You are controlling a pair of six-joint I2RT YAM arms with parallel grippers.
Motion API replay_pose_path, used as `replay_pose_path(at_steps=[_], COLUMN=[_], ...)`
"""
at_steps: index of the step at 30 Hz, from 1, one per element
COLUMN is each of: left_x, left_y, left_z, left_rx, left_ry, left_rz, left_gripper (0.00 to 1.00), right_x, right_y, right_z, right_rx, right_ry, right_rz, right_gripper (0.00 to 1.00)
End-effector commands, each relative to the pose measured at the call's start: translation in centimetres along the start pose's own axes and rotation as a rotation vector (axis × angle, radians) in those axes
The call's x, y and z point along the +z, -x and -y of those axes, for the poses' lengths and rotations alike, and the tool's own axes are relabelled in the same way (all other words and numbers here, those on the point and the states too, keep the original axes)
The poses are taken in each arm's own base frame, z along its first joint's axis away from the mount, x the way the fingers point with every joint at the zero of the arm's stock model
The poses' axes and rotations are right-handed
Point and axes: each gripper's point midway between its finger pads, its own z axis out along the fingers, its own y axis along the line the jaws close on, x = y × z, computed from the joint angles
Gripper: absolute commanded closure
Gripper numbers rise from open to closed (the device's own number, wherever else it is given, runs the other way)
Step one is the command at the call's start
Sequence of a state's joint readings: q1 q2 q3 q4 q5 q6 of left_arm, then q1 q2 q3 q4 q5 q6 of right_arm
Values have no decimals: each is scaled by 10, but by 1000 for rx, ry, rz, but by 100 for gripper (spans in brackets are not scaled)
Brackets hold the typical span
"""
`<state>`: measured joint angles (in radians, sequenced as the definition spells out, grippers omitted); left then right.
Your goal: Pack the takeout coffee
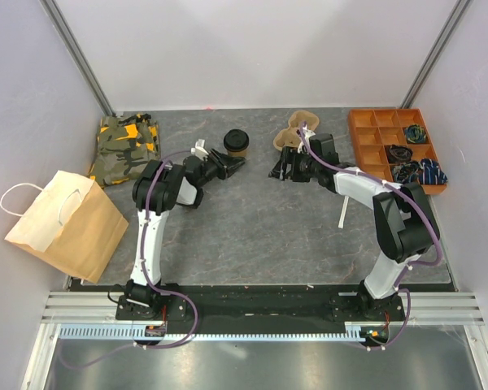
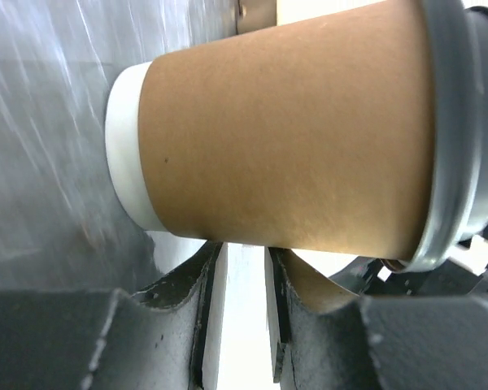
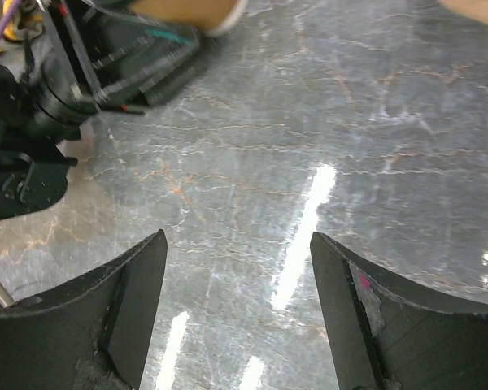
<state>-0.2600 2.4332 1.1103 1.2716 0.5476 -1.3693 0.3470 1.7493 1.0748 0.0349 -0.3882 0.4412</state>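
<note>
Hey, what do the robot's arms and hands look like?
The left arm and right arm have white links, black joints and purple cables. The left hand and right hand are black, each with two blunt matte fingers; a small pink mark sits on one right-hand finger.

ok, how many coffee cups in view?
1. The takeout cup, black lid on, stands near the back of the table, just past the left gripper. The paper bag hides its inside, so another could be there.
</note>
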Motion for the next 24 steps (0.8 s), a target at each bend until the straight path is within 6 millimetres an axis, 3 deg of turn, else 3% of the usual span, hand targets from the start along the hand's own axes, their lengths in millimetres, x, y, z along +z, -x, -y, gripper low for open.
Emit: replay_pose_path(at_steps=[1,9,13,14,15,18,19,20,21,22,24], left_x=[14,31,27,25,19,4,0,-5,-14,-19,-34], left_y=[23,41,37,38,34,24,20,20,10,6,-4], left_z=[1,1,3,12,9,25,30,50,45,47,63], left_rx=[13,38,37,39,32,48,68,97,94,117,141], left_ry=[-8,-14,-4,-14,-5,-14,-16,-42,-21,-15,-23], left_rz=[43,51,36,40,38,15,3,0,-21,-32,-55], left_gripper=[68,68,66,64,63,58,55,51,49,48,44], right_x=[-2,-8,-13,-14,-17,-24,-25,-26,-30,-28,-32], right_y=[20,38,51,57,69,104,113,120,139,146,165], right_z=[1,5,7,10,10,21,32,38,38,53,62], right_rx=[-1,-4,-27,-41,-54,-117,-123,-147,-165,-160,-160], right_ry=[6,-4,-14,-22,-32,-93,-119,-143,-156,-200,-237], right_rz=[39,74,99,111,138,203,217,222,255,262,292], right_gripper=[20,20,19,19,19,18,18,17,16,15,15])
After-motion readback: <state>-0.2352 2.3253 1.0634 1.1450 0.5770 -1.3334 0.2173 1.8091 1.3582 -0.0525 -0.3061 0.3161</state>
